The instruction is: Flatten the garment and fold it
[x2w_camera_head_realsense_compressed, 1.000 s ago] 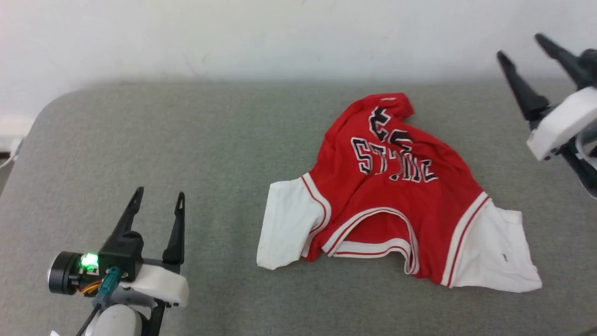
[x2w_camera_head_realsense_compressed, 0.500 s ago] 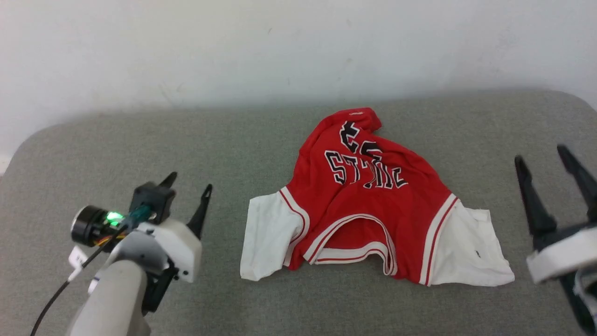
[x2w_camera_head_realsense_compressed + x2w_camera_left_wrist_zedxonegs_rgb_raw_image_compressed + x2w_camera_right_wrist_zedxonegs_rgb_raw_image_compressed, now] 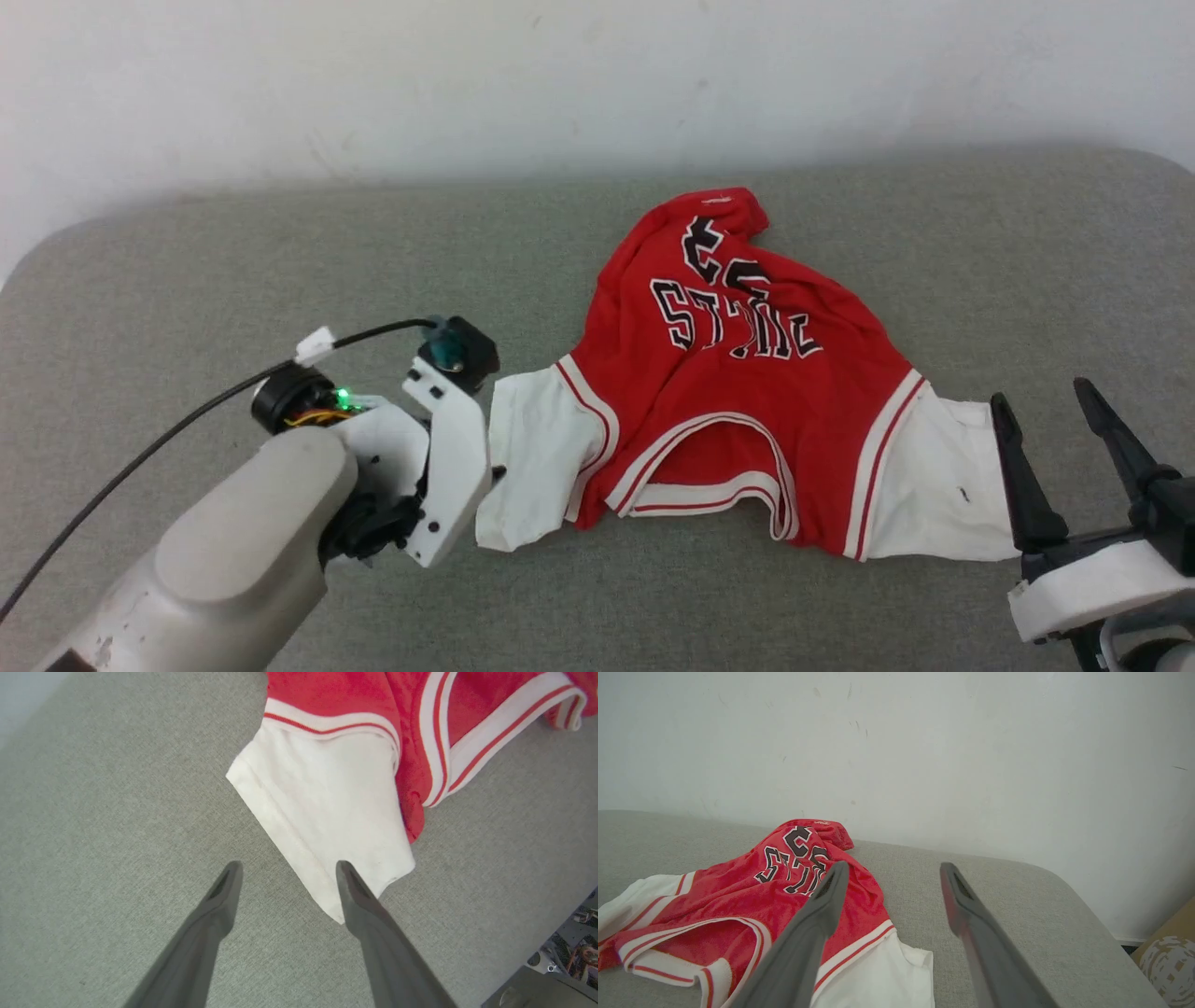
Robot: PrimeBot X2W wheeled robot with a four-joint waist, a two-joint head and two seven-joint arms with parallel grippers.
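Two grippers, both spread wide and holding nothing. The red shirt (image 3: 747, 373) lies crumpled on the grey cushion (image 3: 280, 280), a bit right of the middle. Its lettering (image 3: 728, 322) faces up, the collar (image 3: 714, 499) is toward the robot, and the bottom part is bunched up toward the white wall (image 3: 373, 75) (so nowhere near flat yet).

The left gripper (image 3: 288, 865) points down at the end of the white sleeve (image 3: 327, 812) on that side. In the wrist view one finger (image 3: 359, 900) overlaps the sleeve's corner and the other is over bare cushion, with the hem edge running between them. Can't tell if that finger is actually touching the cloth.

The right gripper (image 3: 1041, 394) hovers well above the cushion at the near right, fingers pointing toward the wall, just beside the outer edge of the other sleeve (image 3: 943, 485).
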